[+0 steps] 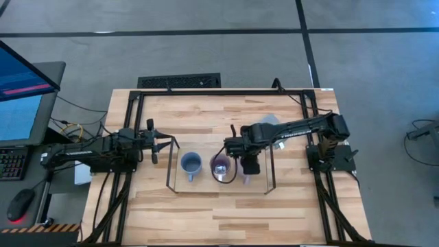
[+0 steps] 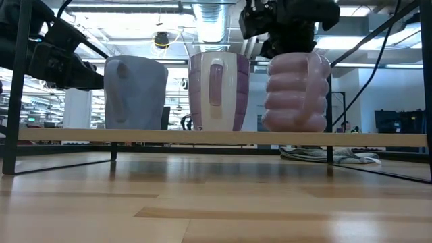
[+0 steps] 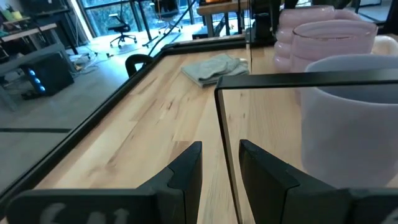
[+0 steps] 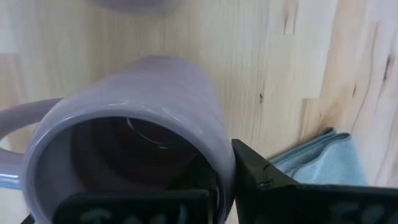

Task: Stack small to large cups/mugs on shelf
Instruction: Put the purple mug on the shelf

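Note:
Three mugs stand in a row on the shelf [image 1: 267, 180], a light wood board [image 2: 202, 136] between black wire end frames. The blue-grey mug [image 1: 191, 165] [image 2: 135, 93] is at the left and a purple-and-white mug [image 1: 221, 167] [image 2: 217, 91] is in the middle. A ribbed lavender mug [image 2: 297, 94] [image 4: 124, 143] is at the right. My right gripper [image 1: 248, 163] [image 4: 225, 180] is above the ribbed mug, shut on it. My left gripper [image 1: 163, 144] [image 3: 221, 168] waits open just left of the shelf's left wire frame [image 3: 280, 79]. My right gripper holds the ribbed lavender mug by its rim [image 4: 219, 163], one finger [image 4: 202, 180] inside the mug and the other finger [image 4: 261, 177] outside its wall. The fingers come from above, pointing down. The mug is upright, and its base [image 2: 294, 128] appears to rest on the shelf board.
A folded grey cloth [image 1: 271, 121] [image 3: 214, 67] [image 4: 323, 160] lies on the table behind the shelf's right end. The black metal frame [image 1: 130, 110] runs round the table. Bare wood lies in front of the shelf [image 2: 216, 196].

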You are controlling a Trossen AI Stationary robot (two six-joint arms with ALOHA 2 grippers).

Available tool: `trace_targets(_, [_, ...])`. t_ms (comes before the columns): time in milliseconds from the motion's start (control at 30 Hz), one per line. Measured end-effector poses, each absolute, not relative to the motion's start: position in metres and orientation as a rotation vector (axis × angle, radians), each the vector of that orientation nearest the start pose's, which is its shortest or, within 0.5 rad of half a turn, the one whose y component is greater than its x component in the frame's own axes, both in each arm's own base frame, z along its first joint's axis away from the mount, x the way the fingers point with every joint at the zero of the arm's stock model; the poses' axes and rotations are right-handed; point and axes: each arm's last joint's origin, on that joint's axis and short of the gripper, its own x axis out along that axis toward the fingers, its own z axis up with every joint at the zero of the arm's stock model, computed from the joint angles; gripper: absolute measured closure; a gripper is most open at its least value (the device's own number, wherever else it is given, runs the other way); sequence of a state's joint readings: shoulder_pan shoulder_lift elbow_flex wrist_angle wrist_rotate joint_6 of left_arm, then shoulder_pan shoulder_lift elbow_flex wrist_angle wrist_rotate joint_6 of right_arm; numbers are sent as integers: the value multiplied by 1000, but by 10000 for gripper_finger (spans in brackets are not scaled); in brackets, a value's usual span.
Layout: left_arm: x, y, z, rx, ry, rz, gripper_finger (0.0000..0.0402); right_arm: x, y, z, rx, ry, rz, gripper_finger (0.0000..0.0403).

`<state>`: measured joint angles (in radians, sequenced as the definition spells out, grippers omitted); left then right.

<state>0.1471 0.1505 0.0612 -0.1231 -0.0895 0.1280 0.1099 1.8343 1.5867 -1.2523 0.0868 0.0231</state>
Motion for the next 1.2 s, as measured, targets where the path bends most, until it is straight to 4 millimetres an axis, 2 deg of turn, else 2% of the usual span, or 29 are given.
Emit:
trace_targets(700, [101, 18, 161, 120, 227, 223, 303, 343, 40, 256, -155, 1549, -2, 367])
trace_targets(967, [101, 18, 161, 120, 227, 223, 303, 344, 40, 253, -166, 1559, -12, 309])
trace_targets(1200, [101, 18, 161, 120, 227, 223, 303, 344, 40, 253, -162, 1554, -9, 302])
